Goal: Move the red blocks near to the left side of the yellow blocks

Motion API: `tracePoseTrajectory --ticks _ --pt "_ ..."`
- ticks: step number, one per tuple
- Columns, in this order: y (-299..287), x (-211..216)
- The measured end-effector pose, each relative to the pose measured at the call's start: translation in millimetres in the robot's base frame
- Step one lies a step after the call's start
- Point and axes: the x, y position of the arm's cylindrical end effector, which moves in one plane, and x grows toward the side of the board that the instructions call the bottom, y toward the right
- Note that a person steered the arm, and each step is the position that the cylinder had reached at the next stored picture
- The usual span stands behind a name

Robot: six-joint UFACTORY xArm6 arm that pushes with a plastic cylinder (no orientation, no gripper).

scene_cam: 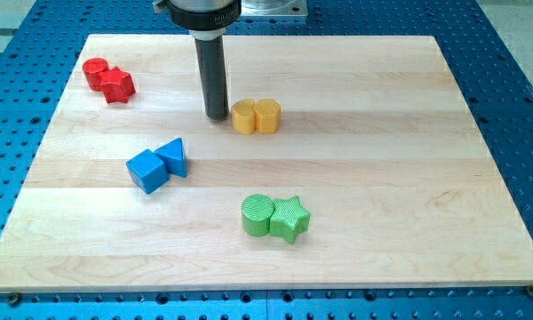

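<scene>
A: Where is the rod standing?
B: Upright on the wooden board point(355, 107), toward the far side. The robot's tip point(217, 116) rests just to the left of the yellow pair, very close to the left yellow block point(243, 116); whether it touches cannot be told. The other yellow block point(267, 116) sits against that one on its right.

A: Is the arm holding anything?
B: It has no hand to open or close, only the bare rod, and nothing is carried on it.

A: And the red blocks?
B: Far left corner of the board, well apart from the tip and the yellow pair. A red round block point(95, 73) touches a red star-like block point(117, 84) on its right.

A: What else lies there?
B: A blue cube point(147, 171) and a blue wedge-shaped block point(173, 157) touching, left of centre. Nearer, a green cylinder point(258, 215) touches a green star point(290, 219).
</scene>
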Motion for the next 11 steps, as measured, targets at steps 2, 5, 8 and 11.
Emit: tracePoseTrajectory --ticks 2,5,8,11 --pt "-2.8 0.0" --pt "-4.1 2.1" --pt "-9.5 12.3" --pt "-208.2 13.1"
